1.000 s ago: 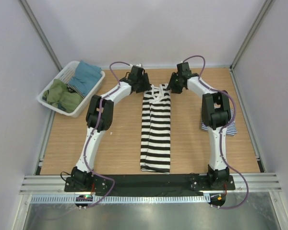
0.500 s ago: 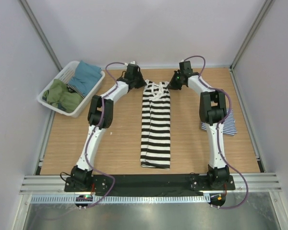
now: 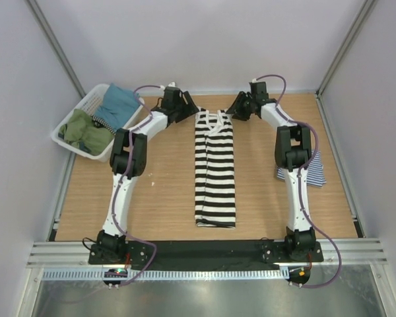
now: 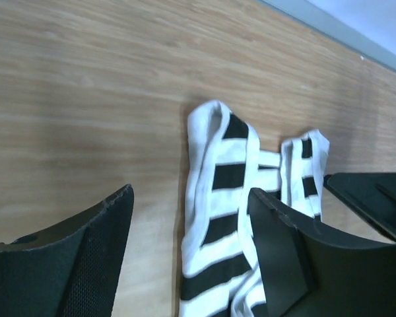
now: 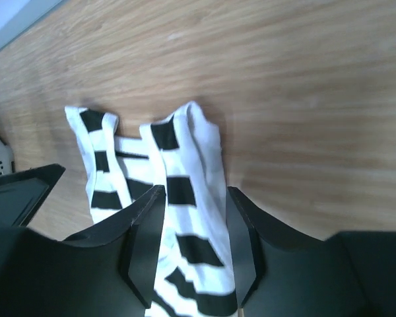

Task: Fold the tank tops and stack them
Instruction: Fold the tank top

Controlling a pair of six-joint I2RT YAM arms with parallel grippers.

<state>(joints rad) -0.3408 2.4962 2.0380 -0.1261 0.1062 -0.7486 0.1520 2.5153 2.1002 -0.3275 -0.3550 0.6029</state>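
The broad black-and-white striped tank top [image 3: 216, 172] lies as a long narrow strip down the middle of the table, straps at the far end. My left gripper [image 3: 189, 109] is open just left of the straps. In the left wrist view [image 4: 191, 238] its jaws stand wide over the left strap [image 4: 218, 178] without closing on it. My right gripper [image 3: 235, 109] is open just right of the straps. In the right wrist view [image 5: 193, 244] its jaws straddle the right strap [image 5: 185, 191]. The navy-and-white tank top [image 3: 311, 174] lies folded at the right, partly hidden by the right arm.
A white slatted basket [image 3: 68, 142] with teal, green and striped clothes stands at the far left. The back wall runs close behind both grippers. Bare wood shows on both sides of the striped strip.
Both grippers moved toward the back wall and apart, dragging the black-and-white top a little farther away and stretching it flat. The strap end, bunched before, now lies spread on the table.
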